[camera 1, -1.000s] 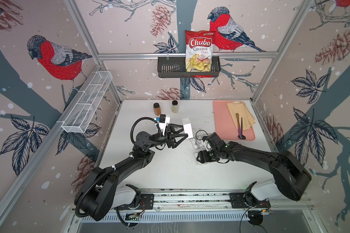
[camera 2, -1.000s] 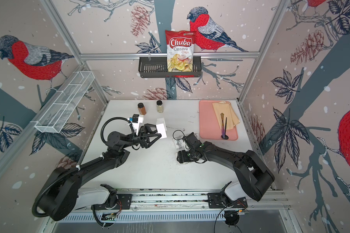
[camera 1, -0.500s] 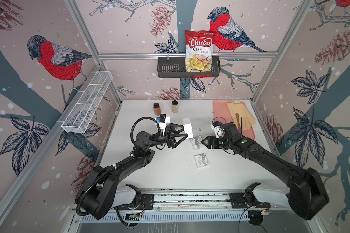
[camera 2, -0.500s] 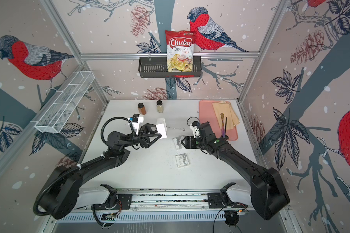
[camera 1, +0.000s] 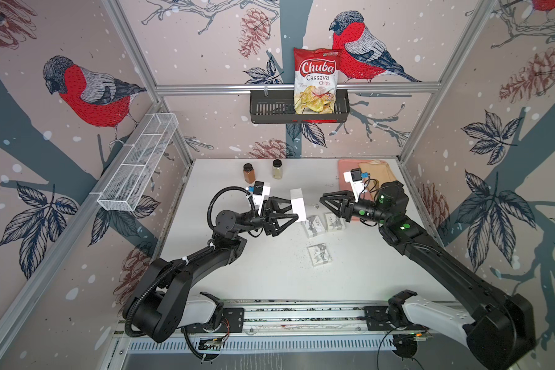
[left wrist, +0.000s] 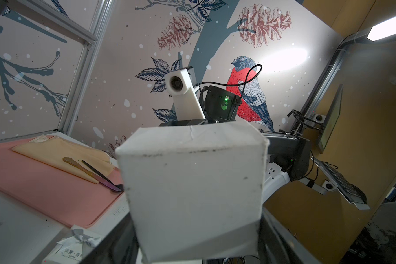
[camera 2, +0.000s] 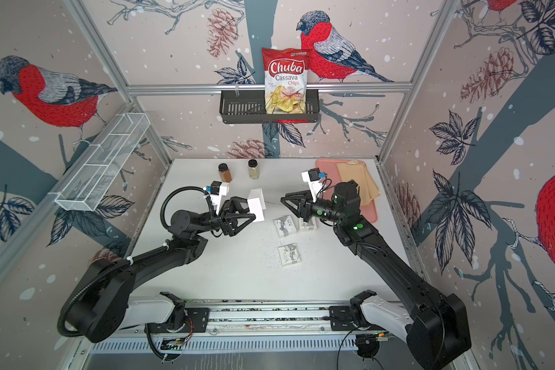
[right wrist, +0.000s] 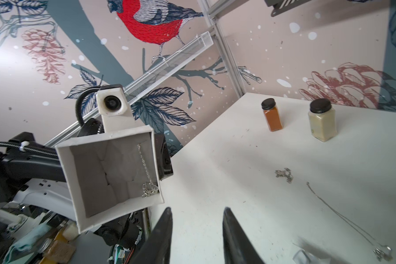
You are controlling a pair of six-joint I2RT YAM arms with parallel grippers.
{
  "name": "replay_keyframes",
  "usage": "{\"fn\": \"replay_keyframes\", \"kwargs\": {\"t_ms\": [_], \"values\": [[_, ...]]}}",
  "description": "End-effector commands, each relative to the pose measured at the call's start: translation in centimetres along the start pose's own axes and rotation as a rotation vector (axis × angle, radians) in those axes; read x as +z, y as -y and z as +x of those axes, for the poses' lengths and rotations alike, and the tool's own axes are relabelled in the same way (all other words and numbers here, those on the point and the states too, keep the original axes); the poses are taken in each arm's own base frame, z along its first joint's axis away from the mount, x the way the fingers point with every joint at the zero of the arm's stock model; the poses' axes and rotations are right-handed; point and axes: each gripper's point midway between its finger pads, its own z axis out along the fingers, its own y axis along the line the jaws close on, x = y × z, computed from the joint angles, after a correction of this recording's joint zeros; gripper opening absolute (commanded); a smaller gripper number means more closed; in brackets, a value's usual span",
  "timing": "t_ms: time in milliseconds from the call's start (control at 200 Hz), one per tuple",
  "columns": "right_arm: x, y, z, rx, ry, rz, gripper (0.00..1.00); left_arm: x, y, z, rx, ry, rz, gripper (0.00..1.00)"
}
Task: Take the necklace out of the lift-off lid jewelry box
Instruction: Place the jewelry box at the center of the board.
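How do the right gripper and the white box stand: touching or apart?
Apart. In a top view, bare table shows between the right gripper and the white box held in the left gripper; the right wrist view agrees.

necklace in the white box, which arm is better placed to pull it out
Right: the right fingers are empty and face the box opening, necklace visible; the left fingers hold the box.
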Motion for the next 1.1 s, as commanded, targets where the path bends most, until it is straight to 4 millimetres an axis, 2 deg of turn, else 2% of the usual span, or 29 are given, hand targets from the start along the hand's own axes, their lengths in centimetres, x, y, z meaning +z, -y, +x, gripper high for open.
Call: {"fn": "replay_keyframes", "kwargs": {"t_ms": [0, 230, 375, 530, 720, 931, 1091], "values": [[0.5, -2.8, -1.1, -0.084, 0.015, -0.138, 0.39, -0.1, 2.0, -0.6, 0.044, 0.009, 0.082, 0.78], [2.2, -4.7, 0.4, -0.104, -0.043, -0.230, 0.41, 0.0, 2.5, -0.7, 0.049, -0.005, 0.101, 0.78], [2.5, -4.2, -0.2, -0.127, -0.021, -0.190, 0.41, 0.1, 2.6, -0.5, 0.054, -0.011, 0.102, 0.78], [2.9, -4.9, -1.2, -0.151, -0.012, -0.226, 0.40, 0.3, 2.7, -0.2, 0.047, -0.020, 0.108, 0.78], [3.7, -5.2, -1.2, -0.151, -0.025, -0.259, 0.37, 0.4, 2.6, 0.1, 0.050, -0.032, 0.103, 0.78], [4.0, -6.2, -1.1, -0.161, -0.035, -0.294, 0.28, 0.5, 2.6, 0.2, 0.060, -0.040, 0.101, 0.78], [4.0, -6.2, -0.9, -0.158, -0.041, -0.295, 0.12, 0.5, 2.5, 0.3, 0.060, -0.043, 0.099, 0.78]]}}
